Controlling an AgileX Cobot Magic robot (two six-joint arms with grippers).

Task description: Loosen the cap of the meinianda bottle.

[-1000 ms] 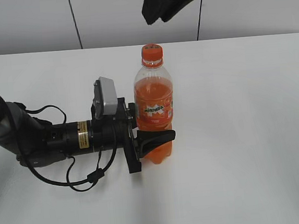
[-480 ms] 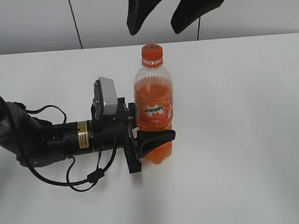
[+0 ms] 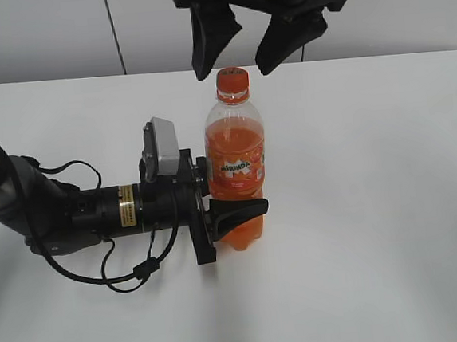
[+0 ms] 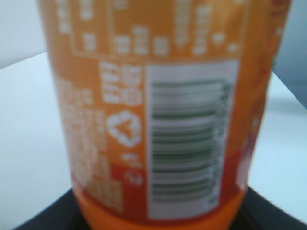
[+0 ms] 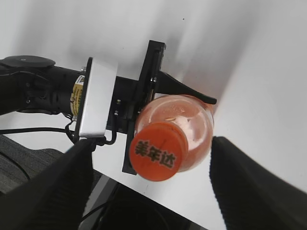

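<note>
The meinianda bottle (image 3: 236,166) stands upright on the white table, filled with orange drink. Its orange cap (image 3: 233,81) sits on the neck; the right wrist view shows the cap (image 5: 158,153) from above, with dark characters printed on it. My left gripper (image 3: 234,213) lies low along the table and is shut on the lower part of the bottle. In the left wrist view the bottle's label (image 4: 158,120) fills the picture, blurred. My right gripper (image 3: 234,70) hangs open over the cap, one finger (image 5: 67,187) on each side and neither touching.
The left arm's body and cables (image 3: 96,218) lie across the table on the left. White table (image 3: 392,205) stretches to the right and front of the bottle. A grey wall stands behind.
My right gripper has come down from the top of the picture and opened wide around the cap. The bottle and the left gripper have not moved.
</note>
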